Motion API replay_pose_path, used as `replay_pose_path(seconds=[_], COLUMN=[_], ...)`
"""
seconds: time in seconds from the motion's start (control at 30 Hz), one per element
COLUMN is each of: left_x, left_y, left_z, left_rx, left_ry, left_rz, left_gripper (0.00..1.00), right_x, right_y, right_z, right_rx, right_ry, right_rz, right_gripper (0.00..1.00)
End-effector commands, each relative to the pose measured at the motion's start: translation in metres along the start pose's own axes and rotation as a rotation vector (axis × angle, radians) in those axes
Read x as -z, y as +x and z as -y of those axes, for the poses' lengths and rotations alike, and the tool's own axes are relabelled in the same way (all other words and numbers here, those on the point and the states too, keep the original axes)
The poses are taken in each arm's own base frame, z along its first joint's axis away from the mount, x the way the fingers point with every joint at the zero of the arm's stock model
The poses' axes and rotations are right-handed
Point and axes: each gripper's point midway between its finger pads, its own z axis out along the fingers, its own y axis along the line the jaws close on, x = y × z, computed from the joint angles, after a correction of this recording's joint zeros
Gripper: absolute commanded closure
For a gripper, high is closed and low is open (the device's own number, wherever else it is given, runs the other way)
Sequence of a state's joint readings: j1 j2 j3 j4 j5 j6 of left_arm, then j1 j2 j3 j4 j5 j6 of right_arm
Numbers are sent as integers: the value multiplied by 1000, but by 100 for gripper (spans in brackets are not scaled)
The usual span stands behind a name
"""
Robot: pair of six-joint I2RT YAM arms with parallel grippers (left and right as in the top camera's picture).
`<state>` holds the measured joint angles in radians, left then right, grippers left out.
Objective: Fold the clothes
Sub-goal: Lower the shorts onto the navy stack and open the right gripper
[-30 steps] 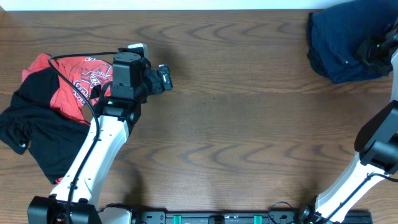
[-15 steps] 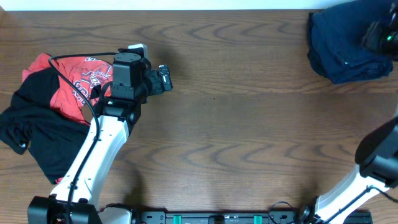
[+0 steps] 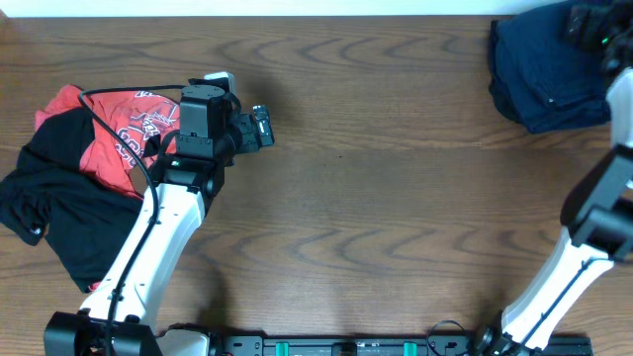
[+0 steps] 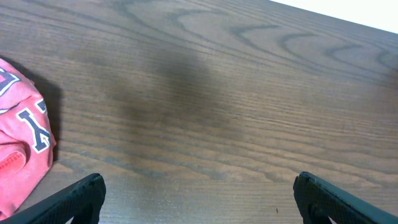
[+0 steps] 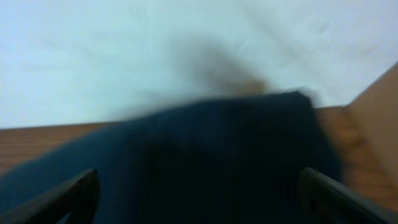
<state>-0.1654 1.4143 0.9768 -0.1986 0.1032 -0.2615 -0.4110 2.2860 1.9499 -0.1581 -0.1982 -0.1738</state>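
Observation:
The clothes lie in two places. A red white-lettered T-shirt [image 3: 109,124] and a black garment [image 3: 54,208] are heaped at the table's left. Folded navy denim [image 3: 539,74] rests at the far right corner. My left gripper [image 3: 261,127] hovers open over bare wood just right of the T-shirt. In the left wrist view the left gripper [image 4: 199,199] holds nothing, and the T-shirt's edge [image 4: 18,155] shows at the left. My right gripper [image 3: 587,24] hangs open above the denim's far edge. The blurred right wrist view shows the right gripper [image 5: 199,199] spread wide over the denim [image 5: 211,155], gripping none of it.
The wooden table [image 3: 396,198] stretches between the two piles. Its far edge meets a white surface [image 5: 124,56] just behind the denim. The right arm's white link [image 3: 603,198] runs along the right edge.
My right gripper has opened wide, letting go of the denim, and has moved toward the table's far edge. The denim pile stays put. The left arm has not moved.

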Motion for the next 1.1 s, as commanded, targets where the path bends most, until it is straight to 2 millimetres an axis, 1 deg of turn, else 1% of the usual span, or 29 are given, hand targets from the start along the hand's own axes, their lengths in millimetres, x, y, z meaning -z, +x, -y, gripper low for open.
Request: replay_pose_path(seconds=[0.0,0.03,0.07,0.1,0.17,0.2,0.3,0.37,0.43,0.5,0.53,0.6,0.7,0.77,0.83,0.87,0.93,1.0,1.07], left_x=[-2,-2,-2,-2,-2,-2,-1,-1,-1,-2,-2,-2,-2,-2,-2,-2,-2,-2,-2], left_y=[-3,-3,-3,-2,1,4,10,9,8,7,6,5,4,4,4,4,4,4,4], left_z=[-2,-2,-2,-3,-3,-5,-6,-6,-6,-6,-5,-5,-5,-5,-5,-5,-5,-5,-5], left_rx=[3,3,3,3,4,5,6,5,5,4,4,4,4,4,4,4,4,4,4], left_ry=[-12,-12,-12,-13,-17,-21,-29,-30,-28,-26,-25,-23,-22,-22,-22,-22,-22,-22,-22], left_rz=[5,5,5,2,-10,-23,-45,-45,-40,-34,-31,-26,-23,-23,-23,-23,-23,-23,-23], left_gripper=[2,2,2,2,2,2,2,2,2,2,2,2,2,2,2,2,2,2,2], right_x=[-42,-57,-63,-71,-85,-92,-103,-105,-105,-102,-100,-92,-73,-53,-28,-22,-4,7,9], right_y=[53,73,83,99,136,159,204,220,221,208,196,167,111,64,14,3,-28,-45,-50], right_z=[-4,-6,-7,-8,-10,-10,-11,-11,-12,-10,-9,-5,-2,-3,-11,-14,-29,-43,-59], right_rx=[-19,-47,-58,-72,-86,-93,-113,-133,-144,-141,-137,-129,-113,-99,-79,-73,-40,-1,46], right_ry=[-5,-8,-9,-12,-9,-3,1,1,0,-3,-1,5,2,-19,-61,-75,-124,-149,-167], right_rz=[-53,-68,-77,-98,-157,-194,-272,-301,-304,-280,-261,-214,-122,-44,49,70,128,157,164], right_gripper=[1,1,1,1,1,1,1,1,1,1,1,1,1,1,1,1,1,1,1])
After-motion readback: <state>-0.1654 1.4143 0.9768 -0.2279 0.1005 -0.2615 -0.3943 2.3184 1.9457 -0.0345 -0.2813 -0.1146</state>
